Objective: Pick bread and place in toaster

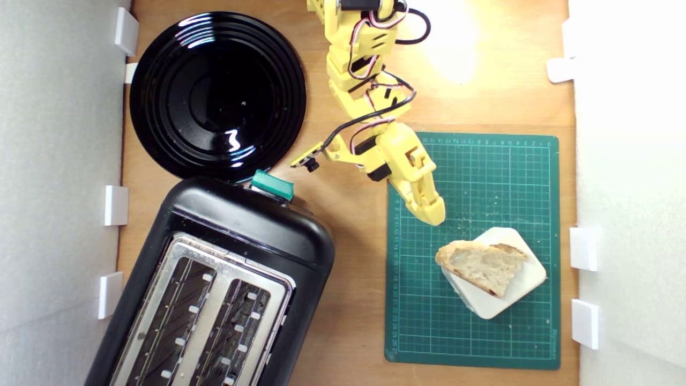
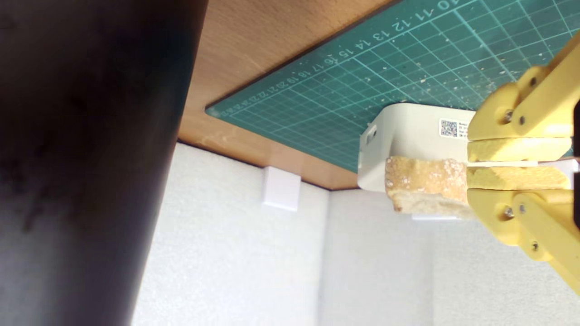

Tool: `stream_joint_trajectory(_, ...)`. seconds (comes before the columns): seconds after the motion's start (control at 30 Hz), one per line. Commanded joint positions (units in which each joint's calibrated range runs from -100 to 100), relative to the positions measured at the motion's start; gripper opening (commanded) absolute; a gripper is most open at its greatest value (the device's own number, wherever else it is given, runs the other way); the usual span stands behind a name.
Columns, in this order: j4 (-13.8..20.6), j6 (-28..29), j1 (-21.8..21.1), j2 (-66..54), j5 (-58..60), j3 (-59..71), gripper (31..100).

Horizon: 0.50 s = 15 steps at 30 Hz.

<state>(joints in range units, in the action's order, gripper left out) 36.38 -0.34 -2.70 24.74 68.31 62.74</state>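
Note:
The bread (image 1: 482, 265), a torn slice with pale crumb and brown crust, lies flat on a white rounded-square block (image 1: 517, 287) on the green cutting mat (image 1: 482, 177). My yellow gripper (image 1: 435, 214) hovers over the mat just up and to the exterior view's left of the bread, apart from it, its fingers pressed together on nothing. In the wrist view the bread (image 2: 426, 185) sits just beyond the shut gripper (image 2: 469, 164), on the block (image 2: 408, 131). The black toaster (image 1: 241, 225) with a teal lever (image 1: 272, 185) stands at the exterior view's lower left, both slots empty.
A glossy black plate (image 1: 217, 96) lies behind the toaster. White foam walls (image 1: 59, 161) with small white brackets (image 1: 116, 205) line both sides of the wooden table (image 1: 353, 257). The toaster's dark side (image 2: 81, 136) fills part of the wrist view.

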Motion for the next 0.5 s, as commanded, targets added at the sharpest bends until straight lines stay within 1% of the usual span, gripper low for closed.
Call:
stream_joint_trajectory(0.0, -0.4, -0.2, 0.0, -0.1, 2.0, -2.0, 39.9)
stream_joint_trajectory(0.1, -0.4, -0.2, 0.0, 0.1, 2.0, -2.0, 53.2)
stream_joint_trajectory(0.23, -0.4, -0.2, 0.0, 0.1, 2.0, -2.0, 61.0)
stream_joint_trajectory(0.47, -0.4, -0.2, 0.0, 0.1, 1.9, -2.0, 69.2)
